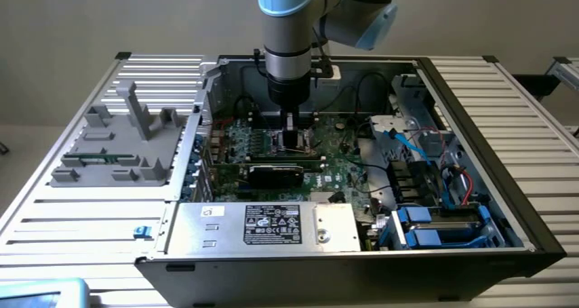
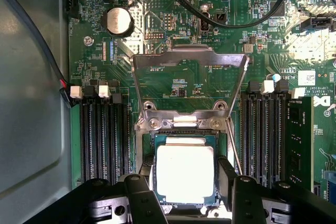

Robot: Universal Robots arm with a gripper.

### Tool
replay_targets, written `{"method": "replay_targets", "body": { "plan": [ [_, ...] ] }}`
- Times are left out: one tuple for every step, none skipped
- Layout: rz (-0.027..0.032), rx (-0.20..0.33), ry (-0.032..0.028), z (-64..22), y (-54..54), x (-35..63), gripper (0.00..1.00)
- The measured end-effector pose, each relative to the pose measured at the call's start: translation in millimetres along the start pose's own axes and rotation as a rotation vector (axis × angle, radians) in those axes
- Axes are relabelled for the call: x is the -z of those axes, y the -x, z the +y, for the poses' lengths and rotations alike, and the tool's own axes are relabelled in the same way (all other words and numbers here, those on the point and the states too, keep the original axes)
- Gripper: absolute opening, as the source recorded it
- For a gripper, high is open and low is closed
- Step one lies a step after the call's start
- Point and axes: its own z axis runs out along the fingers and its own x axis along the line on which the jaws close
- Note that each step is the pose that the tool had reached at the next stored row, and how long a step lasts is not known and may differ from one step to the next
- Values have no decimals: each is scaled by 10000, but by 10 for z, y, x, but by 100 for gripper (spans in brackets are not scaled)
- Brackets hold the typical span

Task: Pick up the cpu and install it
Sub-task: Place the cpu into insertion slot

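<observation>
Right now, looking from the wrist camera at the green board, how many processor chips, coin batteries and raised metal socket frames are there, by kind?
Square silver-topped cpu: 1
Round silver coin battery: 1
Raised grey metal socket frame: 1
Total: 3

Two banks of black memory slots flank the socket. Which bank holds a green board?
The black slot bank far from the grey case wall: a green board stands in its outermost slot. The other bank is empty.
</observation>
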Motion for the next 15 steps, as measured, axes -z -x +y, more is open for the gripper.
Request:
{"method": "replay_targets", "body": {
  "plan": [
    [0, 0, 0, 0, 0, 0, 56],
    [-1, 1, 0, -1, 0, 0, 56],
    [-2, 1, -1, -1, 0, -1, 56],
    [-1, 1, -1, -2, 0, -1, 56],
    [-1, 0, -1, -2, 0, -1, 56],
    [-1, 0, -1, -3, 0, -1, 56],
    [-2, 0, 0, -4, 0, -1, 56],
    [-1, 0, 2, -6, 0, -1, 56],
    [0, -1, 7, -8, 0, -1, 56],
    [0, 0, 10, -10, 0, -1, 56],
    [0, 1, 15, -11, 0, -1, 56],
    [0, 1, 24, -12, 1, -1, 56],
    [0, 0, 32, -12, 1, -1, 56],
    [1, 0, 40, -13, 1, -1, 56],
    [1, -1, 53, -14, 1, -1, 56]
  ]
}}
